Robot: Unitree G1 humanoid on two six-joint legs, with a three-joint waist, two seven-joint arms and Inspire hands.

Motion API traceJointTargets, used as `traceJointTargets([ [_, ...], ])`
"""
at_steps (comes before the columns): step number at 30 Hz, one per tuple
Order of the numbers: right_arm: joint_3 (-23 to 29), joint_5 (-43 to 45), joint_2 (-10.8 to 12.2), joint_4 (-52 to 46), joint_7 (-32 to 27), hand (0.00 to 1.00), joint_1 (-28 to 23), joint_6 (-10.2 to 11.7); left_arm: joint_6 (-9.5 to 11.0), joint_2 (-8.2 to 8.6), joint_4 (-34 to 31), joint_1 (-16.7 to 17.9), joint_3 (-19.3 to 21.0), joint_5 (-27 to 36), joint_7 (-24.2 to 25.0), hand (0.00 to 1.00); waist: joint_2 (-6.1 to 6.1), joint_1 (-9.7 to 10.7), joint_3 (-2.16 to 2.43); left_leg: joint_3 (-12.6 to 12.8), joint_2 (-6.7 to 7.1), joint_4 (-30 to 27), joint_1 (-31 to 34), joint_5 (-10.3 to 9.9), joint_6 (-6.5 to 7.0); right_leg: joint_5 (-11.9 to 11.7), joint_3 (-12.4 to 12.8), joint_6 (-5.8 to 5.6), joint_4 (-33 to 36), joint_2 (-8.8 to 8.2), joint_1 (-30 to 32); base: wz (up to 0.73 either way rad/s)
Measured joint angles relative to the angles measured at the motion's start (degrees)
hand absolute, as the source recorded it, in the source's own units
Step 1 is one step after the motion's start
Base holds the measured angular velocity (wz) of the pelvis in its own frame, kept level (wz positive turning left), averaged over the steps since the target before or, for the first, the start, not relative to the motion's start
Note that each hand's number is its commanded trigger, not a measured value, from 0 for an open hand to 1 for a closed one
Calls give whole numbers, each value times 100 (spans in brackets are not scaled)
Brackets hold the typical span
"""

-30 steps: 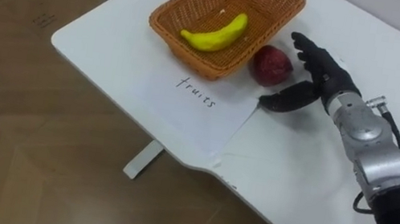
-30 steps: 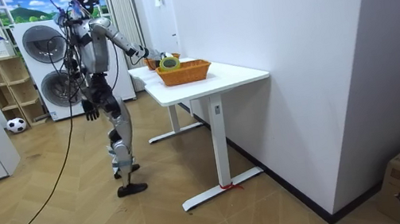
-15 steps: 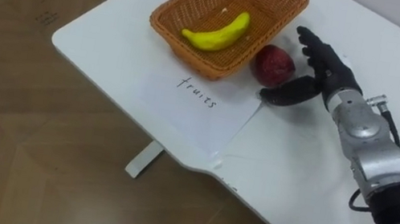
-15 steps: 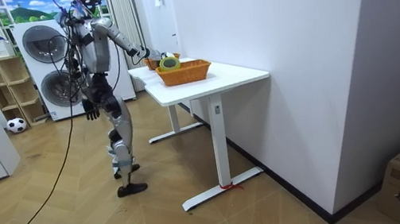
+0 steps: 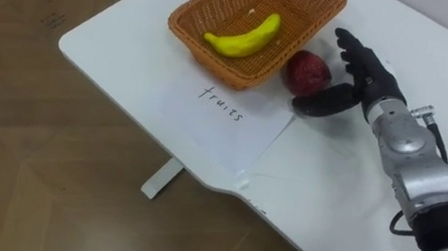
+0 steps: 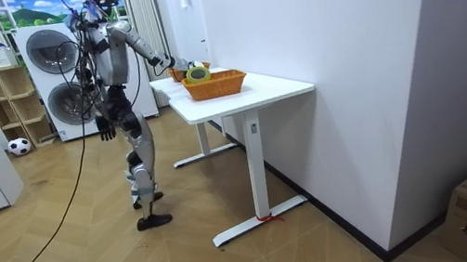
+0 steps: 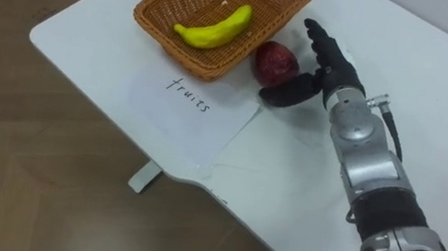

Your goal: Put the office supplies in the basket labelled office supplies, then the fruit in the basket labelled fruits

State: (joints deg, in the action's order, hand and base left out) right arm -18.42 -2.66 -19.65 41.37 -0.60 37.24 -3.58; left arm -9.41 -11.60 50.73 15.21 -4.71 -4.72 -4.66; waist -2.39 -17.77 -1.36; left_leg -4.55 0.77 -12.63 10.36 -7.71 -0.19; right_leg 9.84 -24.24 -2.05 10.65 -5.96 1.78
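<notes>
A dark red apple (image 5: 306, 73) lies on the white table (image 5: 119, 44), right against the near right corner of a wicker basket (image 5: 204, 54). A yellow banana (image 5: 240, 37) lies in that basket. My right hand (image 5: 368, 84) is open just right of the apple, its straight fingers behind the fruit and the thumb spread in front of it. In the room view I stand at the table's long side with the right arm stretched over it, and my left hand (image 6: 104, 128) hangs by my side.
A white sheet marked "fruits" (image 5: 225, 117) lies in front of the basket, near the table's edge. A second wicker basket (image 6: 217, 85) with a green tape roll (image 6: 197, 74) stands at the table's other end. Wooden floor lies below.
My right hand has edged a little forward, so the thumb and fingers sit closer round the apple. The apple, banana and basket have stayed put.
</notes>
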Motion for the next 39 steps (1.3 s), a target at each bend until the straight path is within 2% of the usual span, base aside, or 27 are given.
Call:
traceJointTargets([
  [8, -30, 303, -2, 54, 56, 0, 0, 5, -49, 27, -6, -3, 3, -178, 116, 0, 12, -143, 1, 64, -11, -2, 0, 0, 0, 0, -1, 1, 9, -3, 35, -5],
  [15, -75, 318, -9, 140, 72, 0, 24, 1, -78, 25, -5, 7, -4, -174, 142, 0, 16, -167, -2, 58, -11, -13, -1, 0, 0, -1, -7, 1, 10, -4, 25, 0],
  [19, -290, 323, -13, 460, 48, 0, 281, 32, -92, 24, -3, -8, -7, -173, 185, 0, 20, -162, -5, 60, -13, -8, -6, 0, 0, -1, -5, 1, 10, -2, 28, 0],
  [27, -290, 540, -4, 502, 42, 0, 324, 37, -97, 23, -4, -16, -55, -175, 203, 0, 9, -164, -10, 64, -13, -4, -5, 0, 0, -1, -2, 2, 10, -3, 30, 0],
  [37, -285, 556, 1, 502, 41, 0, 330, 27, -102, 24, -1, -29, -99, -175, 285, 0, -58, -165, -49, 64, -12, -4, -2, 0, 0, -1, -7, 2, 11, -4, 32, 0],
  [38, -286, 552, 1, 508, 41, 1, 330, 29, -102, 23, 0, -32, -100, -175, 286, 0, -58, -165, -49, 62, -12, -4, 1, 0, 0, -1, -14, 2, 12, -5, 34, 0],
  [39, -286, 551, 1, 507, 41, 11, 331, 29, -102, 23, 1, -36, -100, -175, 286, 0, -58, -166, -49, 61, -13, -4, 3, 0, 0, -1, -20, 2, 12, -5, 35, 0],
])
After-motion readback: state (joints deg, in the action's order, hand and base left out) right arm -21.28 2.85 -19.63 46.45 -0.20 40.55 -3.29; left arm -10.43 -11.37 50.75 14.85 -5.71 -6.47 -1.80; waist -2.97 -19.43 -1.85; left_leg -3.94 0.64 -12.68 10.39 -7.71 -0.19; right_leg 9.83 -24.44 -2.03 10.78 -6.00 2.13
